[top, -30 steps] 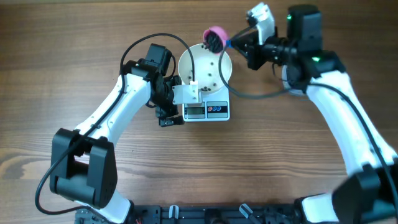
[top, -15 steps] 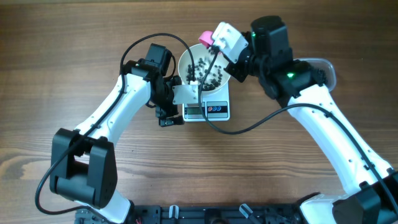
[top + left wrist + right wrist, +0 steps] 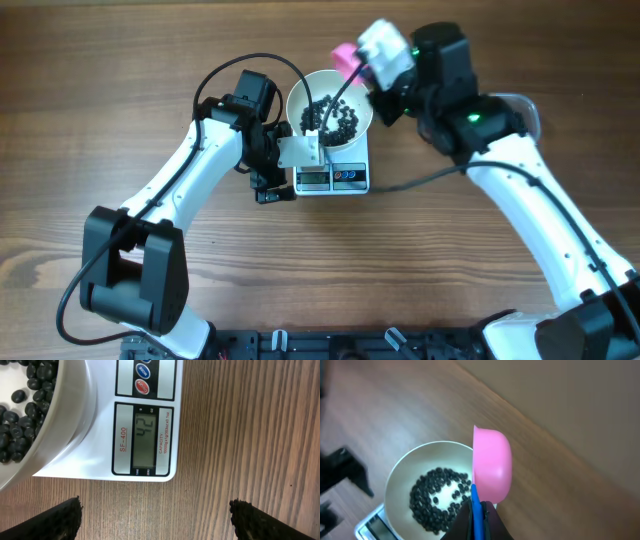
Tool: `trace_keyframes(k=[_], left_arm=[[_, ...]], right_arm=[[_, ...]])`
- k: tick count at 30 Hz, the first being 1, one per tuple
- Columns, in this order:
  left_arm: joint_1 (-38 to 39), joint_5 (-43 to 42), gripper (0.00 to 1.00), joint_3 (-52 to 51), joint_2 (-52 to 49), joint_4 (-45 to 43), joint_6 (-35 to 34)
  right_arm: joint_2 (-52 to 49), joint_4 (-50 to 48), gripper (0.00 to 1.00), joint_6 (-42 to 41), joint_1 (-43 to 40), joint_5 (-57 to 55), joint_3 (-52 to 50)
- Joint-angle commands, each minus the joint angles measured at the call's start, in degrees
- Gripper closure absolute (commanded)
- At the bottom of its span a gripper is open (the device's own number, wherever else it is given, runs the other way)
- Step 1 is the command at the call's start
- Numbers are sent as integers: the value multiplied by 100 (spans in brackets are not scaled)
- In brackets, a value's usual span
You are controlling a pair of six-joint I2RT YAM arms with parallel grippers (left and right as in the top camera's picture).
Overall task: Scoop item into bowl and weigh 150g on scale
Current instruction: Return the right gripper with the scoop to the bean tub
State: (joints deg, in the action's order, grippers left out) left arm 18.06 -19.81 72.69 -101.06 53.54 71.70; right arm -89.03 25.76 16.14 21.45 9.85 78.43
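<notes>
The white bowl (image 3: 300, 95) stands on the scale (image 3: 355, 185) and holds a dark heap of the item (image 3: 332, 118). In the left wrist view the scale (image 3: 100, 455) shows 42 on its display, with the bowl (image 3: 70, 415) and the item (image 3: 20, 405) at upper left. My left gripper (image 3: 156, 520) is open just left of the scale, over bare wood. My right gripper (image 3: 477, 520) is shut on the blue handle of the pink scoop (image 3: 492, 467). The scoop is tipped on its side above the bowl's (image 3: 400, 467) far right rim, over the item (image 3: 432, 497).
A clear plastic tub (image 3: 522, 108) shows partly under the right arm at the right. A black cable (image 3: 400, 185) loops from the right wrist past the scale's right side. Wooden tabletop (image 3: 120, 80) lies all around.
The right arm tipped the scoop at the bowl's far rim. The bowl went from a few beans to a dark heap. The left arm stayed put.
</notes>
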Motion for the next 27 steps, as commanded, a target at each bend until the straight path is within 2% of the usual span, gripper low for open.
trace_keyframes(k=[1,8,11,13,16,18,23,27], left_arm=[[20,-136,0,-4,-33,0,2],[20,-136,0,-4,-33,0,2],[20,-136,0,-4,-33,0,4],[20,-136,0,-4,-33,0,2],[20,-136,0,-4,-33,0,2],[20,-136,0,-4,-33,0,2],[20,-136,0,-4,-33,0,2],[20,-136,0,-4,-33,0,2]], right_arm=[[-63,306,96,-1220,-811,544,42],[-63,1670,96,-1311,-2944,649,42],[-63,1829,96,-1314,-3506,409,42],[-66,1932,96,-1309,-3676,216,39],[-76,2144,96,-1307,-3674,-916,24],[-76,2131,96,-1307,-3674,-1137,-109],[-345,1648,96,-1316,-3665,-1102,-761],[-824,1685,96,-1329,-3663,-575,-763]])
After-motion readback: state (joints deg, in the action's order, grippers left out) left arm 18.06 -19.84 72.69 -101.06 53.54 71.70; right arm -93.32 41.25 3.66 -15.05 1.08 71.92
